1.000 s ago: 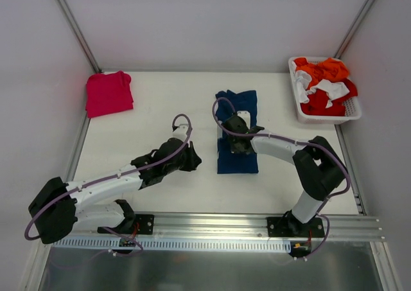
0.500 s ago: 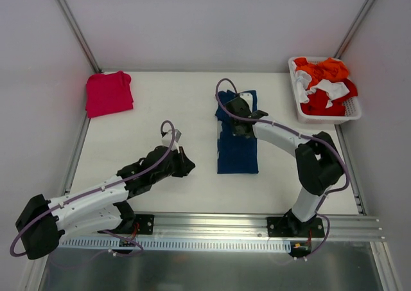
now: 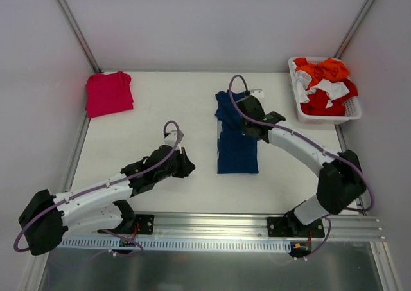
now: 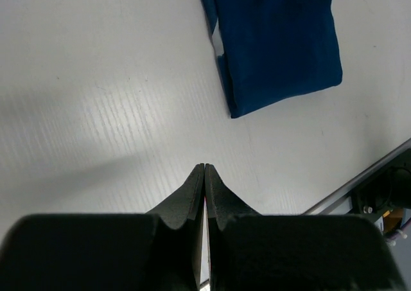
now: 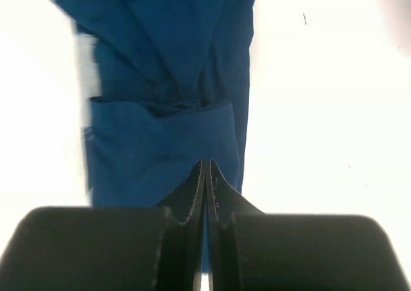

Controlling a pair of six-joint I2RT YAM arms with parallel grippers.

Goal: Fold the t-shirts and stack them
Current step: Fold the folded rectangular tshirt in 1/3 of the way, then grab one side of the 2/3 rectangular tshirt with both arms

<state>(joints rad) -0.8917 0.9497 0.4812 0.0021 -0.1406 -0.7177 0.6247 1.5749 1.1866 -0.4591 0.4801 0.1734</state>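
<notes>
1. Navy cloth first: the dark navy t-shirt (image 3: 236, 151) lies as a long folded strip at the centre of the table (image 3: 160, 111), running 12 to 6 o'clock; the pinkish-red t-shirt (image 3: 109, 93) sits folded at the far-left corner, about 10 o'clock, well apart.
2. Overhead, the right gripper (image 3: 249, 121) is over the strip's upper half; only its wrist view shows the jaws pressed finger to finger above the cloth, with a fold edge crossing the strip just ahead; contact with the cloth cannot be told.
3. The left gripper (image 4: 204, 171) is over bare table at 9 o'clock of the strip's lower end; its wrist view shows the jaws closed together, with the shirt's corner at 1 o'clock.
4. Only the overhead view shows the white basket (image 3: 300, 115) at 2 o'clock, holding orange, red and white cloth.
</notes>
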